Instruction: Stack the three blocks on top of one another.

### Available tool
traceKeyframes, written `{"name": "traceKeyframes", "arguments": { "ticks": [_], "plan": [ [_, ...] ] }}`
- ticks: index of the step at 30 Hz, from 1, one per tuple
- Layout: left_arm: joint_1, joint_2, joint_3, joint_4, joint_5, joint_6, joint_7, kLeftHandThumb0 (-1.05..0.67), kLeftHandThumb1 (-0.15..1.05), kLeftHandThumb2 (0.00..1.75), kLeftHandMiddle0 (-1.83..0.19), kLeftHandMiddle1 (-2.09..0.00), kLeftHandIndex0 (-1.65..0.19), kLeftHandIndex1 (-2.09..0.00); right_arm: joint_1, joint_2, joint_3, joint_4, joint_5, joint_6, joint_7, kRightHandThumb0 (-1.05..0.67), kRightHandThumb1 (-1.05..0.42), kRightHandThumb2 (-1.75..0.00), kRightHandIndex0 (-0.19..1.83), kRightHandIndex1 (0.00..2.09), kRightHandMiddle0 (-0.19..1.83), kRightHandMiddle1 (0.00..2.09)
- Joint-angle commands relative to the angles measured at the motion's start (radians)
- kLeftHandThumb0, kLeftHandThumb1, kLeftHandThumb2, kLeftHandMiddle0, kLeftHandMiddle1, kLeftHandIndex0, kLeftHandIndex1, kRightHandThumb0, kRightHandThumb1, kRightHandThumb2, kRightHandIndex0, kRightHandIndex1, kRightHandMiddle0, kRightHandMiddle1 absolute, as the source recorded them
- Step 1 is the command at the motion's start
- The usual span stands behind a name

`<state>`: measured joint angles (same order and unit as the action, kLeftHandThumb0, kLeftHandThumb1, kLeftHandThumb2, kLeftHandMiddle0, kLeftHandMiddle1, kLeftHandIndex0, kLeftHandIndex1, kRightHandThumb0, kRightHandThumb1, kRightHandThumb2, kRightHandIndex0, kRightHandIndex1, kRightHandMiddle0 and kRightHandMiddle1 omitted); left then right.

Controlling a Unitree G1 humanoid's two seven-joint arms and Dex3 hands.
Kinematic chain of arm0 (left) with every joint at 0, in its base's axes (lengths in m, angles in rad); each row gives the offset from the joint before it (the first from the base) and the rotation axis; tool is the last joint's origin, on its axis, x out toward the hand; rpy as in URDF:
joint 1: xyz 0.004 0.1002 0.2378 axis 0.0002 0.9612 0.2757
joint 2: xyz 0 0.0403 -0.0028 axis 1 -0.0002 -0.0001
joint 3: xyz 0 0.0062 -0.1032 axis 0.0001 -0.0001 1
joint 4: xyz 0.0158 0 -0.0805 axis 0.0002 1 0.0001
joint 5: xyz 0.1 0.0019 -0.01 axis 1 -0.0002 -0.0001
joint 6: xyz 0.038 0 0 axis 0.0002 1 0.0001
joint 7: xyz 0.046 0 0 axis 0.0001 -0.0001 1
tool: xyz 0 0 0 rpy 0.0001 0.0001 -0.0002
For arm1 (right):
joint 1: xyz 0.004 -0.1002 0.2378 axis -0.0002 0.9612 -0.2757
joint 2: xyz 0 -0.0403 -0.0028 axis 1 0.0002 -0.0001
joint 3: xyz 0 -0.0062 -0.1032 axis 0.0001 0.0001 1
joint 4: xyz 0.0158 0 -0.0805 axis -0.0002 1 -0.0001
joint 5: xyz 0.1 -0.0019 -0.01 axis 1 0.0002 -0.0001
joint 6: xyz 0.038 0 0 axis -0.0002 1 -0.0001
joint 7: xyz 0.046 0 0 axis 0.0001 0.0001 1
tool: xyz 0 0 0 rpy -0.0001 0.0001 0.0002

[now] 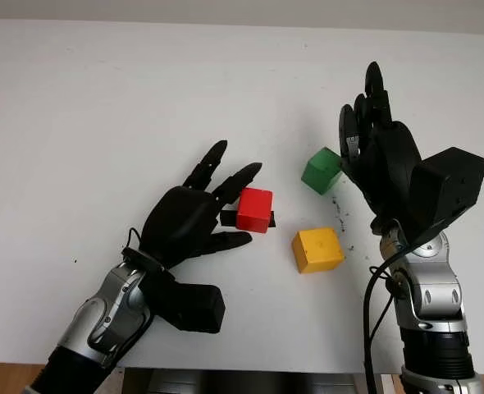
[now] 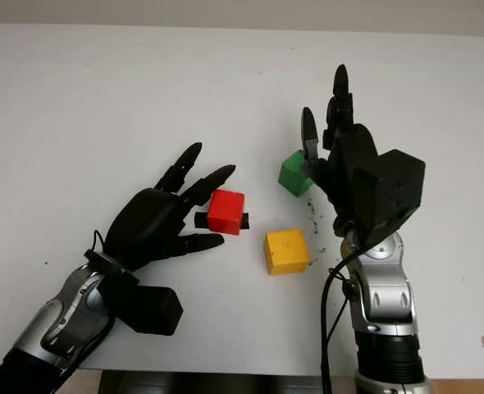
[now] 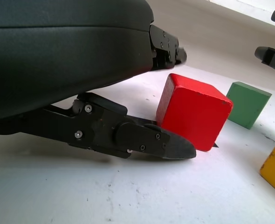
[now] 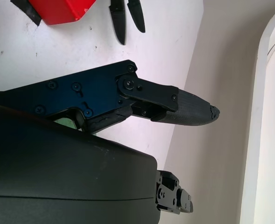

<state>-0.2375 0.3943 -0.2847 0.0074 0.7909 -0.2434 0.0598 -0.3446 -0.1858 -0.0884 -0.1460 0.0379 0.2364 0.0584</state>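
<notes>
You have a white table (image 1: 102,98) with three blocks, one of each colour. Take the red block (image 1: 254,209) as your landmark: your left hand (image 1: 189,217) brackets it, fingers beside it, not closed. The yellow block (image 1: 317,249) lies right and nearer. The green block (image 1: 321,170) lies farther right, below and near your open right hand (image 1: 381,152).

Soft, even light is falling from above, leaving the white table (image 1: 102,107) bright and nearly glare-free. Short, faint shadows are sitting beneath the left hand (image 1: 189,222) at lower left and beside the red block (image 1: 254,210) at centre. In the left wrist view the near black shell is blurring slightly while the block is staying crisp. The frame's upper corners are dimming to grey.
</notes>
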Motion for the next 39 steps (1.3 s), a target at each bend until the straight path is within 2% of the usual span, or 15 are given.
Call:
{"name": "traceKeyframes", "arguments": {
  "ticks": [1, 4, 7, 13, 15, 18, 23, 27, 32, 39],
  "plan": [
    [0.025, 0.004, 0.001, -0.023, -0.015, 0.001, -0.009, -0.68, 1.05, 0.13, 0.19, 0.0, 0.17, 0.0, 0.015, 0.004, -0.006, -0.011, 0.004, -0.014, 0.002, -0.69, -1.05, -0.66, -0.19, 0.0, -0.19, 0.0],
    [0.031, 0.0, 0.014, -0.032, -0.057, -0.004, -0.021, -0.75, 1.05, 0.16, 0.19, 0.0, 0.19, 0.0, 0.017, 0.001, -0.005, -0.011, 0.001, -0.014, 0.001, -0.69, -1.05, -0.66, -0.19, 0.0, -0.19, 0.0],
    [0.029, -0.01, 0.049, -0.031, -0.151, -0.027, -0.021, -0.83, 1.05, 0.27, 0.19, 0.0, 0.19, 0.0, 0.017, -0.004, -0.008, -0.011, 0.003, -0.013, 0.006, -0.69, -1.05, -0.66, -0.19, 0.0, -0.19, 0.0],
    [-0.042, -0.052, 0.189, 0.066, -0.486, -0.153, -0.03, -0.83, 1.05, 0.52, 0.19, 0.0, 0.19, 0.0, 0.017, -0.008, -0.016, -0.022, 0.0, -0.008, 0.009, -0.68, -1.05, -0.67, -0.19, 0.0, -0.19, 0.0],
    [-0.079, -0.071, 0.24, 0.087, -0.594, -0.133, -0.054, -0.84, 1.05, 0.58, 0.19, 0.0, 0.19, 0.0, 0.015, -0.009, -0.019, -0.024, -0.002, -0.006, 0.007, -0.67, -1.05, -0.67, -0.19, 0.0, -0.19, 0.0],
    [-0.138, -0.078, 0.313, 0.109, -0.733, -0.044, -0.104, -0.85, 1.05, 0.62, 0.19, 0.0, 0.19, 0.0, 0.009, -0.017, -0.024, -0.026, -0.006, -0.003, 0.009, -0.67, -1.05, -0.67, -0.19, 0.0, -0.19, 0.0],
    [-0.259, -0.069, 0.412, 0.232, -0.903, 0.049, -0.196, -0.84, 1.05, 0.61, 0.19, 0.0, 0.19, 0.0, -0.001, -0.03, -0.033, -0.038, -0.007, 0.013, 0.01, -0.68, -1.05, -0.67, -0.19, 0.0, -0.19, 0.0],
    [-0.341, -0.056, 0.46, 0.351, -0.952, 0.067, -0.234, -0.78, 1.05, 0.63, 0.19, -0.02, 0.19, -0.01, -0.007, -0.05, -0.038, -0.054, -0.013, 0.03, 0.02, -0.69, -1.05, -0.65, -0.19, 0.0, -0.19, 0.0],
    [-0.393, -0.061, 0.481, 0.465, -0.96, 0.069, -0.244, -0.73, 1.05, 0.62, 0.18, -0.04, 0.17, -0.03, -0.025, -0.091, -0.056, -0.085, -0.005, 0.083, 0.05, -0.7, -1.05, -0.61, -0.19, 0.0, -0.19, 0.0],
    [-0.395, -0.099, 0.484, 0.501, -0.964, 0.098, -0.221, -0.77, 1.05, 0.58, 0.16, -0.05, 0.17, -0.04, -0.031, -0.157, -0.079, -0.08, -0.002, 0.058, 0.102, -0.68, -1.05, -0.6, -0.19, 0.0, -0.19, 0.0]
  ]
}}
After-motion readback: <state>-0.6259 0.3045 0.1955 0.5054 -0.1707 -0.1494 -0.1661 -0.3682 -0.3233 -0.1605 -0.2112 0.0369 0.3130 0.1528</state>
